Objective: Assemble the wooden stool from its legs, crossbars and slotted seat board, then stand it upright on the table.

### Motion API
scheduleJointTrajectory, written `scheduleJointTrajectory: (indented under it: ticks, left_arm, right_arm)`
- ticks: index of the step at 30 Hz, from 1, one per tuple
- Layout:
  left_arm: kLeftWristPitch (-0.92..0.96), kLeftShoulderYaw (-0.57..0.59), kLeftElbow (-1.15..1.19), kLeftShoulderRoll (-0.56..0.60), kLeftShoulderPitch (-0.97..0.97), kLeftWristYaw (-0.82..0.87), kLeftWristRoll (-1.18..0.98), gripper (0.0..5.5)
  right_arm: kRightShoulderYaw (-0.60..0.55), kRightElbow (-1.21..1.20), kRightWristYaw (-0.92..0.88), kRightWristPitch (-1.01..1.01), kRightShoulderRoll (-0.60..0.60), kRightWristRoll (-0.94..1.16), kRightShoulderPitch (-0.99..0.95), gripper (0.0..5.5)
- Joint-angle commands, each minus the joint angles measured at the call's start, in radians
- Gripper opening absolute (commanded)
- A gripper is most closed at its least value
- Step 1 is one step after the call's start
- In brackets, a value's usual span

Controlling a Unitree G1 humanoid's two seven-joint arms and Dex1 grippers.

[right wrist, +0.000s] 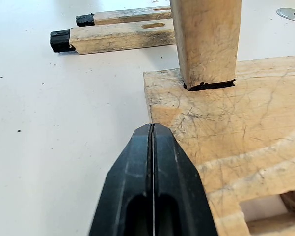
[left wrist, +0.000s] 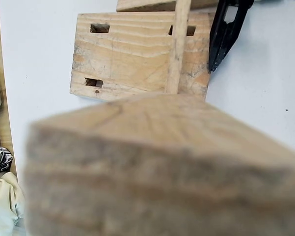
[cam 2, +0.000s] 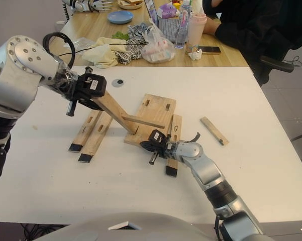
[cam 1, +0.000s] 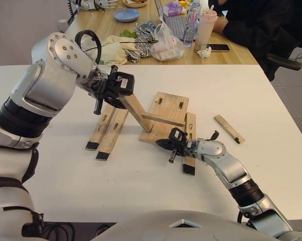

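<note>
Pinches leg by its upper end in left hand, raised above the counter, elbow out to the left. Slants long axis down and rightward, black-tipped foot planted on near left corner of seat board, flat mid-counter, crossbar jutting sideways over it. Rests right hand low at board's near edge, forearm stretched forward, fingers pressed together on nothing.

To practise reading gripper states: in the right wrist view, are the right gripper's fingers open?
No, the right gripper has its fingers pressed together, with only a thin seam between them.
</note>
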Motion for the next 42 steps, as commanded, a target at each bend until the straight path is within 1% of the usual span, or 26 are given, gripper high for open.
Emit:
scheduleJointTrajectory:
  ticks: [1, 2, 4, 8, 12, 14, 17, 19, 20, 21, 22, 23, 25, 27, 30, 31, 34, 39, 42]
  left_arm:
    - [-0.026, 0.03, 0.057, -0.021, -0.057, -0.011, -0.014, 0.83]
    - [-0.058, 0.037, 0.071, -0.022, -0.068, -0.019, -0.018, 0.83]
    - [-0.108, 0.043, 0.092, -0.017, -0.082, -0.04, -0.018, 1.04]
    - [-0.126, 0.052, 0.133, -0.028, -0.098, -0.025, -0.001, 1.47]
    - [-0.118, 0.115, 0.188, 0.01, -0.114, -0.013, -0.005, 1.47]
    - [-0.082, 0.168, 0.211, 0.043, -0.105, -0.003, -0.021, 1.47]
    - [0.027, 0.294, 0.222, 0.092, -0.027, 0.051, -0.074, 1.47]
    - [0.116, 0.402, 0.187, 0.098, 0.092, 0.128, -0.119, 1.47]
    - [0.138, 0.456, 0.154, 0.096, 0.188, 0.178, -0.133, 1.67]
    - [0.158, 0.5, 0.122, 0.087, 0.28, 0.232, -0.138, 1.75]
    - [0.175, 0.541, 0.104, 0.062, 0.381, 0.314, -0.126, 1.94]
    - [0.182, 0.565, 0.097, 0.037, 0.458, 0.384, -0.115, 2.07]
    - [0.243, 0.623, 0.074, -0.046, 0.59, 0.501, -0.133, 2.34]
    - [0.3, 0.66, 0.042, -0.127, 0.681, 0.585, -0.163, 2.74]
    - [0.403, 0.718, 0.005, -0.246, 0.742, 0.709, -0.206, 3.12]
    - [0.433, 0.729, -0.008, -0.271, 0.754, 0.738, -0.221, 3.17]
    - [0.45, 0.731, -0.001, -0.296, 0.786, 0.805, -0.227, 3.17]
    - [0.393, 0.685, 0.048, -0.301, 0.863, 0.866, -0.218, 3.17]
    - [0.357, 0.666, 0.079, -0.308, 0.895, 0.883, -0.222, 3.17]
  right_arm:
    - [0.024, 0.053, 0.003, 0.041, -0.025, -0.041, 0.036, 0.0]
    - [0.024, 0.052, 0.003, 0.041, -0.026, -0.04, 0.037, 0.0]
    - [0.024, 0.05, 0.002, 0.042, -0.026, -0.04, 0.04, 0.0]
    - [0.027, 0.048, -0.001, 0.042, -0.024, -0.042, 0.042, 0.0]
    - [0.032, 0.033, -0.015, 0.026, -0.025, -0.058, 0.043, 0.0]
    - [0.023, 0.001, -0.018, 0.012, -0.03, -0.057, 0.048, 0.0]
    - [-0.014, -0.086, -0.024, 0.01, -0.037, -0.041, 0.053, 0.0]
    - [-0.038, -0.152, -0.029, 0.019, -0.035, -0.023, 0.061, 0.0]
    - [-0.053, -0.188, -0.033, 0.028, -0.029, -0.009, 0.064, 0.0]
    - [-0.067, -0.22, -0.036, 0.038, -0.024, 0.003, 0.067, 0.0]
    - [-0.088, -0.253, -0.04, 0.054, -0.018, 0.018, 0.066, 0.0]
    - [-0.109, -0.281, -0.044, 0.068, -0.014, 0.031, 0.068, 0.0]
    - [-0.154, -0.334, -0.054, 0.1, -0.01, 0.068, 0.072, 0.0]
    - [-0.19, -0.375, -0.06, 0.132, -0.013, 0.101, 0.08, 0.0]
    - [-0.223, -0.418, -0.068, 0.178, -0.021, 0.137, 0.089, 0.0]
    - [-0.227, -0.427, -0.068, 0.19, -0.027, 0.146, 0.09, 0.0]
    - [-0.226, -0.438, -0.058, 0.209, -0.044, 0.155, 0.089, 0.0]
    - [-0.217, -0.461, -0.047, 0.226, -0.064, 0.172, 0.078, 0.0]
    - [-0.238, -0.487, -0.05, 0.244, -0.051, 0.212, 0.072, 0.0]
